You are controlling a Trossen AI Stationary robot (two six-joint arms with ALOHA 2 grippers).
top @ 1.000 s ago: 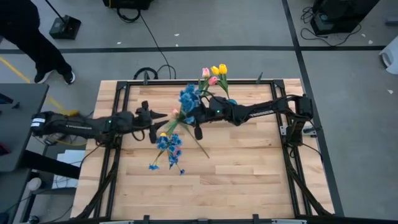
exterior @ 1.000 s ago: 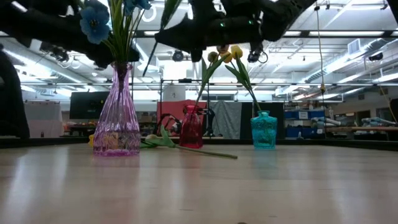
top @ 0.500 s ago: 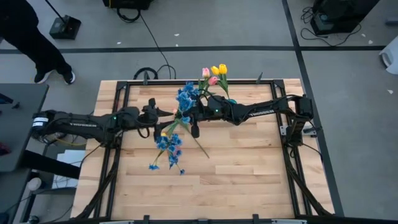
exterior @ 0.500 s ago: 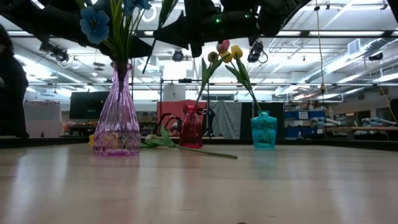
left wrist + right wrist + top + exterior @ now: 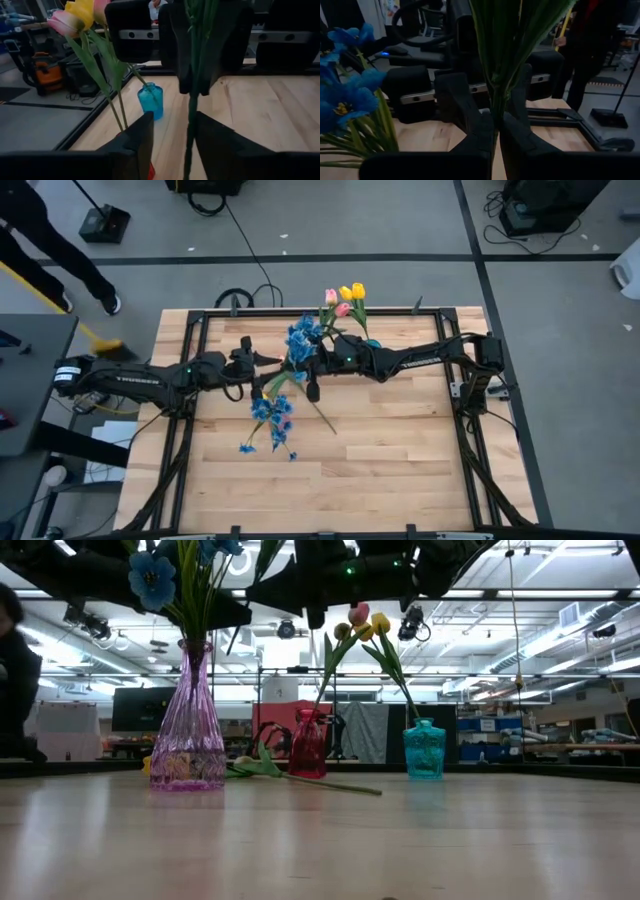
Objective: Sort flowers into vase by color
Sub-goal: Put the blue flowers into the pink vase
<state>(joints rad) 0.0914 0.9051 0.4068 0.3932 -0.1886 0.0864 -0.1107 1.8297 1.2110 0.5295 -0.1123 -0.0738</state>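
Note:
My right gripper is shut on a flower's green stem, high above the table's far middle. Long leaves fan above the fingers; its blossom is out of the wrist views, but the high view shows it is blue. My left gripper faces it from the left, open, one finger on each side of the stem. A purple vase holds blue blossoms. A red vase and a teal vase hold pink and yellow tulips. My right gripper pinches the stem between its two fingers, just below where the leaves spread. The fingers come level from the table's right and lie across the stem. The stem stands roughly upright and is lifted clear of the table.
A blue sprig stands in the purple vase near of the grippers. Another flower lies beside it with its stem flat on the wood. A black frame edges the table. A person walks at the far left, off the table.
My left gripper has moved toward the table's right, up to the held stem, so that its open fingers now stand around it. My right gripper has stayed put with the flower. The person at the far left has walked on.

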